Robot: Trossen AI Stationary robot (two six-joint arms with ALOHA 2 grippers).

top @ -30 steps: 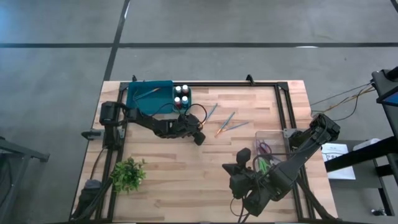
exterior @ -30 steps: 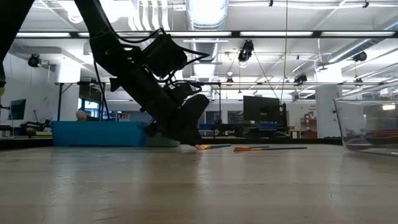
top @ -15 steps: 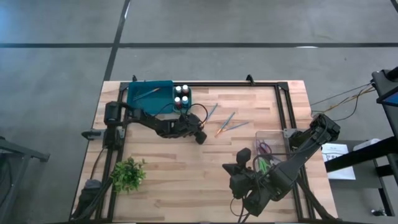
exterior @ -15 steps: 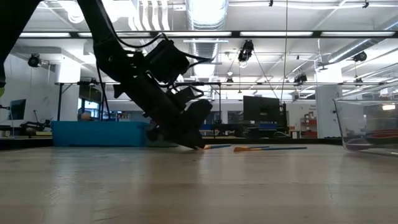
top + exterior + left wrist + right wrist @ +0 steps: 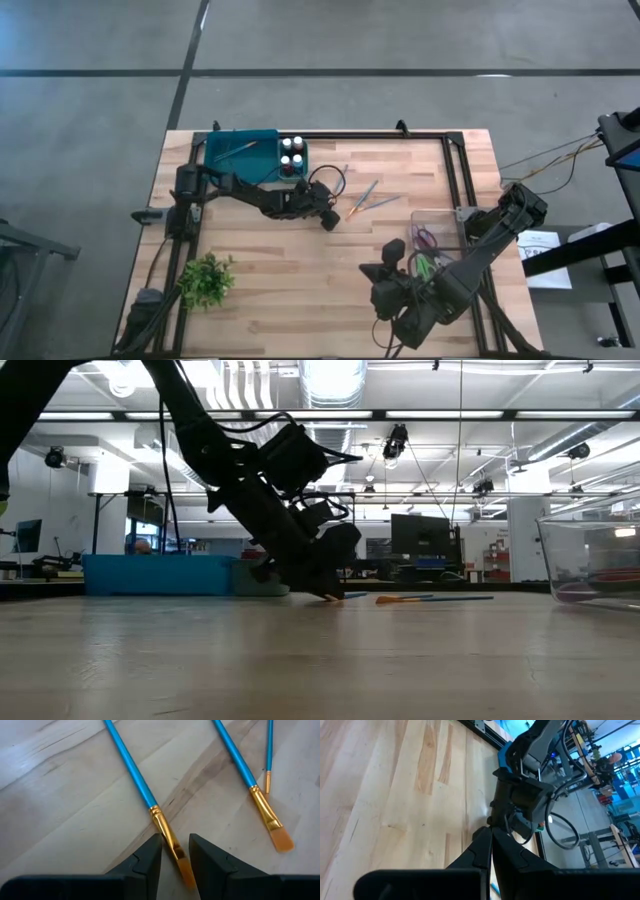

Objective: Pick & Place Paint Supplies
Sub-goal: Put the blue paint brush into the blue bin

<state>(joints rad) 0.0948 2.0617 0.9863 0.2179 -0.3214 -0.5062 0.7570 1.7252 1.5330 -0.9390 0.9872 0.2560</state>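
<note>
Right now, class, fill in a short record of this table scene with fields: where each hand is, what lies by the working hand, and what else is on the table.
left hand: low over mid-table, fingers slightly apart astride the gold ferrule of the nearest paintbrush
hold: not closed on it yet
other brushes: a second paintbrush and a thin third paintbrush lie beside it
right hand: waiting at the near right side, fingers together
blue tray: far left corner, one brush inside
paint bottles: next to the tray
clear bin: right side, holds scissors
plant: near left

Overhead camera straight down on table (image 5: 300, 270), low camera level across it, both sharing left pincer (image 5: 330, 218)
</note>
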